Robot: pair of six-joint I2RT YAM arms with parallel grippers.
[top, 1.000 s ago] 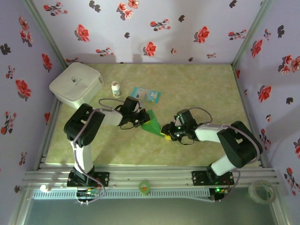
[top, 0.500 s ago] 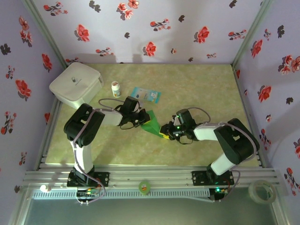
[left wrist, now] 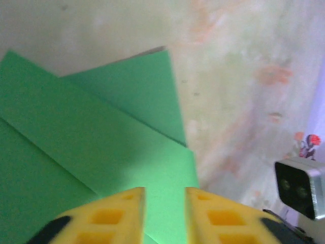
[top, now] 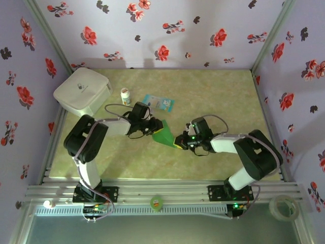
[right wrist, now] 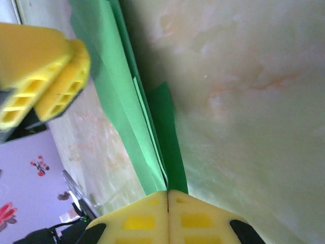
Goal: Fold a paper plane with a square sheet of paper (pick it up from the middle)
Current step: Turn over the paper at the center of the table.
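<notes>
Top external: paper plane (top: 163, 135), part-folded, lies mid worktop (top: 213, 96) between arms. Right pincer (right wrist: 167, 195) clamped shut on its near-right tip. Left pincer (left wrist: 163, 197) slightly parted over left flaps, gripping nothing. Risk: one-sided hold, so layers may spring apart or swivel if tugged. Look: bright green, crisp diagonal creases, overlapping flaps.

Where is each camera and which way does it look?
Top: above and behind the arms, looking down on the table; shows both arms, left hand and right hand at the green paper.
Left wrist: on the left arm, looking past its yellow fingers at the paper.
Right wrist: on the right arm, looking along its shut fingers pinching the paper.
Shared: every view sees the paper.
</notes>
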